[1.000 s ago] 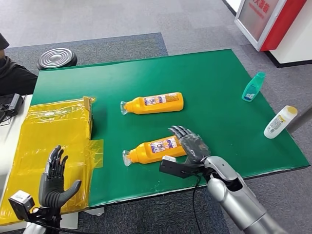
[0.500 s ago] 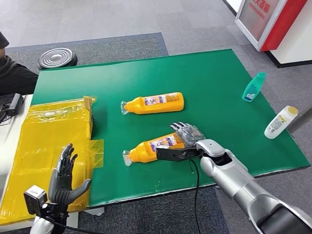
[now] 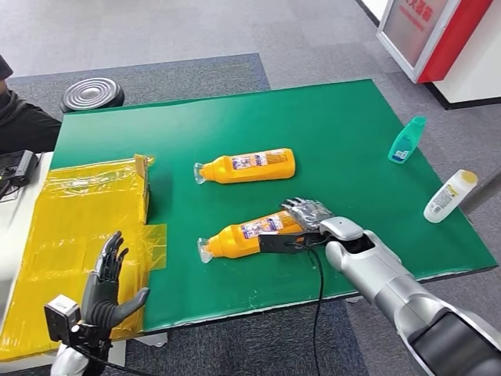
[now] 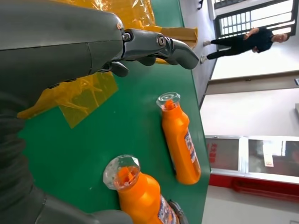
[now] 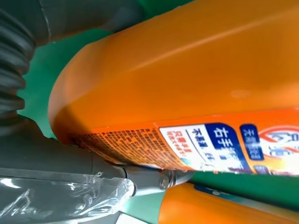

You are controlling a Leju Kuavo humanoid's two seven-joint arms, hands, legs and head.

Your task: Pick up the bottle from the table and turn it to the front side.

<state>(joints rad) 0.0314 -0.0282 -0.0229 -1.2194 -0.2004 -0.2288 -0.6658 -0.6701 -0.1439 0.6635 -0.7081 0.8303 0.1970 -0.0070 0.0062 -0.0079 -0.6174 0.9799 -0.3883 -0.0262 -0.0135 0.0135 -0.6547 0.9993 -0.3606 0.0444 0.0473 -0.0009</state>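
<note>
Bottle [image 3: 251, 235] lies on the green table [image 3: 355, 149], its base gripped by the right robot hand [image 3: 307, 215].

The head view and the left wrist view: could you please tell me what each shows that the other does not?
Head view alone: a teal bottle and a white bottle at the table's edge. Left wrist view alone: a person standing by a window. Both: the two orange bottles, the far one included, the green table, the yellow plastic and the left hand.
</note>
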